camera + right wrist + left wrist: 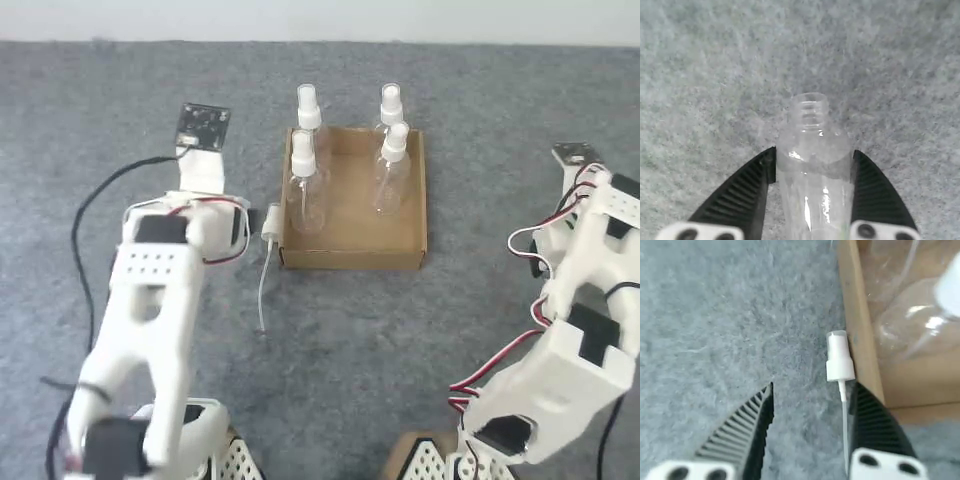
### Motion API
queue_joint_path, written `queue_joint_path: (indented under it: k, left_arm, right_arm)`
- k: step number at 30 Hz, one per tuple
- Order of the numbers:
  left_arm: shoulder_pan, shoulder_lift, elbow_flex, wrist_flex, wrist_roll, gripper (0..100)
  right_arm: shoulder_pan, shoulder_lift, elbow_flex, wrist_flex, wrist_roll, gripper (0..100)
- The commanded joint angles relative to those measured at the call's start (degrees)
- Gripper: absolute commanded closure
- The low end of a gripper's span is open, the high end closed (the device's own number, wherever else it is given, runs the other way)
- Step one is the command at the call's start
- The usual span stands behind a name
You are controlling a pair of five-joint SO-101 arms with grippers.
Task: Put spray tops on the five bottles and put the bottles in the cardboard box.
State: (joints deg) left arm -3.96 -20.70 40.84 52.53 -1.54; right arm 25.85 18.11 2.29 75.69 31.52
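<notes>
Grey carpet-like stuff covers the whole desk, and the cardboard box sits in the middle, so I'll place everything off that.

Nearest, well off to the right of the box, the right hand is clamped on a clear bottle. Both fingers press its sides just below the shoulder. The threaded neck pokes out past the fingertips and it has no spray top on it. There's just carpet under it.

Next, on the left of the box, the left hand sits low over the carpet with its fingers spread wide and nothing gripped. The one loose spray top lies flat on the carpet just beside the outside of the box's left wall, head pointing away from the hand. Its thin dip tube trails back along one finger; can't tell if they actually touch. From the high view the tube runs on toward the near side, past the box's front corner.

Then the box itself: four bottles stand upright inside, all with white spray tops on. Two are around the middle, near-left bottle and near-right bottle. The other two stand at the far wall, far-left bottle and far-right bottle.
</notes>
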Motion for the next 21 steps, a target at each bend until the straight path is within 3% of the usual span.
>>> queue_joint_path:
  k: [1,21]
  left_arm:
    - [-0.09,6.86,-5.41,-3.96,-0.62,76]
    - [0.44,32.18,-21.49,-5.27,-0.62,76]
  right_arm:
    - [0.4,-1.01,-2.9,0.4,0.97,82.1]
    - [0.4,-0.48,-2.73,0.13,1.05,81.9]
